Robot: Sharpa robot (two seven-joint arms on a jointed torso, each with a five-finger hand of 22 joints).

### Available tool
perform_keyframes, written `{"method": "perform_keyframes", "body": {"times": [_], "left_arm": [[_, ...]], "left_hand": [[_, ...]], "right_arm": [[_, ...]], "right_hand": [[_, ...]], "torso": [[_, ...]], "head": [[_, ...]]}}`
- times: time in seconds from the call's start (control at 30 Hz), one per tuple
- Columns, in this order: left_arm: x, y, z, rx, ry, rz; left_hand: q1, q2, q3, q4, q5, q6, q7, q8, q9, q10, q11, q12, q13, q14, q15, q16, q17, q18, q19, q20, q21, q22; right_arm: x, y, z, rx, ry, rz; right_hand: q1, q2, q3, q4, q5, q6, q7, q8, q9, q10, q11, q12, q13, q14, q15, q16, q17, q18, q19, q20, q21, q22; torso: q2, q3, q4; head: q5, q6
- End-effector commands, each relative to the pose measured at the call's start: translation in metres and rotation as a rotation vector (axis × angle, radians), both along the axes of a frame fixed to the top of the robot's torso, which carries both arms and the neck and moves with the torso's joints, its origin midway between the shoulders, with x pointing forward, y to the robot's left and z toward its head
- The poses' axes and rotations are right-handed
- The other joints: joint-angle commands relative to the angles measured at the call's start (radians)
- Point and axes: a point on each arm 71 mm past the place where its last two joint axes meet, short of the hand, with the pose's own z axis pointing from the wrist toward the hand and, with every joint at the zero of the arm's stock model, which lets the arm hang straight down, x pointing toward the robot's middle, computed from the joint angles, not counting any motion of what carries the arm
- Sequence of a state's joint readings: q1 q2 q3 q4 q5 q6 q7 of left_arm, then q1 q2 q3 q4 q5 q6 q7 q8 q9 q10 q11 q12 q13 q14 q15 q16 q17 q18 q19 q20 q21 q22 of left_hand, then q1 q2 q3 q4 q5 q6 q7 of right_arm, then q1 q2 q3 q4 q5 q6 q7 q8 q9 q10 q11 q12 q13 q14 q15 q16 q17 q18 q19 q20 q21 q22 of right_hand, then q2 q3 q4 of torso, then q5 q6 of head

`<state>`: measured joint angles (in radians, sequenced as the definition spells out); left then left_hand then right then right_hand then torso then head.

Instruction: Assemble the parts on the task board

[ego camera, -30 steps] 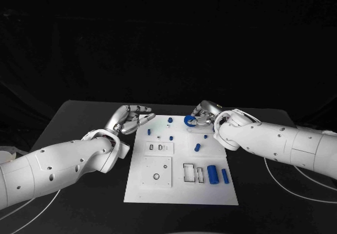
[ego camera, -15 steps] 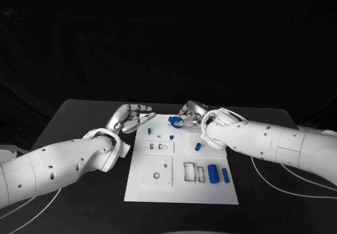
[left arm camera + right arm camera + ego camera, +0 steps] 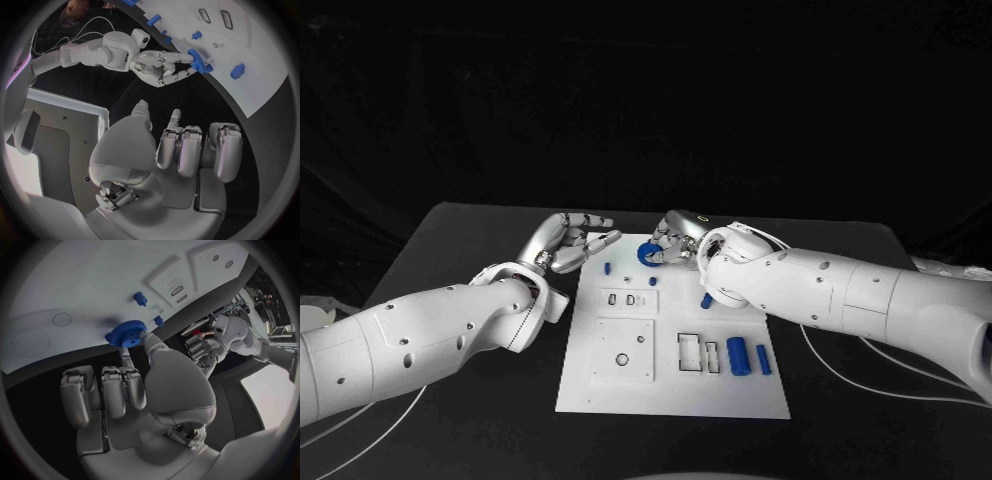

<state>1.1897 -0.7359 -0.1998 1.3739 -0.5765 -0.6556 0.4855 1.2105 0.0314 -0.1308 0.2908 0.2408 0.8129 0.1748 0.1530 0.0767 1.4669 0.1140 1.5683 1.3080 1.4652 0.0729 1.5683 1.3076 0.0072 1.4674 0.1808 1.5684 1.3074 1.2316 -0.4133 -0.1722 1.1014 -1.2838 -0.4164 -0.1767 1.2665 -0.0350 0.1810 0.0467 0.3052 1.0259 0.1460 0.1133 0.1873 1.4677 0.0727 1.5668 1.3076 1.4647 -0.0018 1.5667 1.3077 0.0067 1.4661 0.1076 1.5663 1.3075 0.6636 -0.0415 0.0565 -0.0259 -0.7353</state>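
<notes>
My right hand [image 3: 678, 240] pinches the blue gear [image 3: 651, 254] in its fingers over the board's [image 3: 672, 400] far edge; left hand [image 3: 570, 242] holds nothing, fingers loosely curled. If the gear tilts, I'd expect it to jam off its post.
</notes>
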Motion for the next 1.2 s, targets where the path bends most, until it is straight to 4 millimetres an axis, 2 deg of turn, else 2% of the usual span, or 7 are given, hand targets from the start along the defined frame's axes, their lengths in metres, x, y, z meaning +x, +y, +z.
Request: {"method": "perform_keyframes", "body": {"times": [0.03,0.27,0.73,1.03,1.2], "left_arm": [[-0.0009,-0.002,0.0017,-0.003,-0.012,-0.013],[-0.0012,-0.0029,0.0029,-0.006,-0.014,-0.014],[-0.001,-0.0032,0.0053,-0.012,-0.018,-0.013],[-0.0009,-0.0028,0.0053,-0.011,-0.018,-0.013],[-0.0009,-0.0023,0.0053,-0.011,-0.018,-0.012]], "left_hand": [[0.011,0.0,-0.005,0.0,0.002,0.008,0.0,-0.007,-0.001,0.104,-0.006,0.002,0.263,0.106,-0.005,0.003,0.263,-0.007,0.103,0.004,0.002,0.263],[0.011,0.0,-0.005,0.0,0.002,0.008,0.0,-0.007,-0.001,0.104,-0.006,0.002,0.263,0.106,-0.005,0.003,0.263,-0.007,0.103,0.004,0.002,0.263],[0.011,0.0,-0.005,0.0,0.002,0.008,0.0,-0.007,-0.001,0.104,-0.006,0.002,0.263,0.106,-0.005,0.003,0.263,-0.007,0.103,0.004,0.002,0.263],[0.011,0.0,-0.005,0.0,0.002,0.008,0.0,-0.007,-0.001,0.104,-0.006,0.002,0.263,0.106,-0.005,0.003,0.263,-0.007,0.103,0.004,0.002,0.263],[0.011,0.0,-0.005,0.0,0.002,0.008,0.0,-0.007,-0.001,0.104,-0.006,0.002,0.263,0.106,-0.005,0.003,0.263,-0.007,0.103,0.004,0.002,0.263]], "right_arm": [[0.0004,0.0023,-0.0003,-0.045,-0.024,0.033],[0.0038,0.0042,-0.0025,-0.074,-0.04,0.036],[0.0058,0.0087,-0.0091,-0.085,-0.046,0.034],[0.0073,0.0099,-0.0097,-0.089,-0.044,0.029],[0.0076,0.0095,-0.0102,-0.085,-0.035,0.025]], "right_hand": [[0.005,0.002,0.005,-0.001,-0.004,0.003,0.0,-0.004,0.02,0.103,0.007,0.004,0.263,0.106,0.005,0.004,0.263,-0.007,0.105,0.006,0.005,0.263],[0.003,0.002,0.006,-0.001,-0.008,0.001,0.002,-0.006,0.021,0.103,0.008,0.004,0.263,0.106,0.006,0.004,0.263,-0.007,0.105,0.007,0.005,0.263],[-0.001,0.003,0.007,0.0,-0.017,-0.006,0.005,-0.012,0.021,0.103,0.011,0.004,0.263,0.106,0.009,0.004,0.263,-0.007,0.105,0.009,0.005,0.263],[-0.003,0.002,0.008,0.0,-0.024,-0.016,0.005,-0.021,0.02,0.103,0.012,0.004,0.263,0.106,0.011,0.004,0.263,-0.007,0.105,0.011,0.005,0.263],[-0.005,0.001,0.009,-0.001,-0.027,-0.024,0.006,-0.026,0.019,0.103,0.013,0.004,0.263,0.106,0.011,0.004,0.263,-0.007,0.105,0.012,0.005,0.263]], "torso": [[0.0,0.0,-0.0012],[0.001,0.0005,-0.0002],[-0.002,0.0006,0.0001],[-0.002,0.0006,-0.0031],[-0.001,0.0004,0.0004]], "head": [[0.001,-0.004],[-0.002,-0.008],[0.003,-0.013],[0.005,-0.013],[0.004,-0.012]]}}
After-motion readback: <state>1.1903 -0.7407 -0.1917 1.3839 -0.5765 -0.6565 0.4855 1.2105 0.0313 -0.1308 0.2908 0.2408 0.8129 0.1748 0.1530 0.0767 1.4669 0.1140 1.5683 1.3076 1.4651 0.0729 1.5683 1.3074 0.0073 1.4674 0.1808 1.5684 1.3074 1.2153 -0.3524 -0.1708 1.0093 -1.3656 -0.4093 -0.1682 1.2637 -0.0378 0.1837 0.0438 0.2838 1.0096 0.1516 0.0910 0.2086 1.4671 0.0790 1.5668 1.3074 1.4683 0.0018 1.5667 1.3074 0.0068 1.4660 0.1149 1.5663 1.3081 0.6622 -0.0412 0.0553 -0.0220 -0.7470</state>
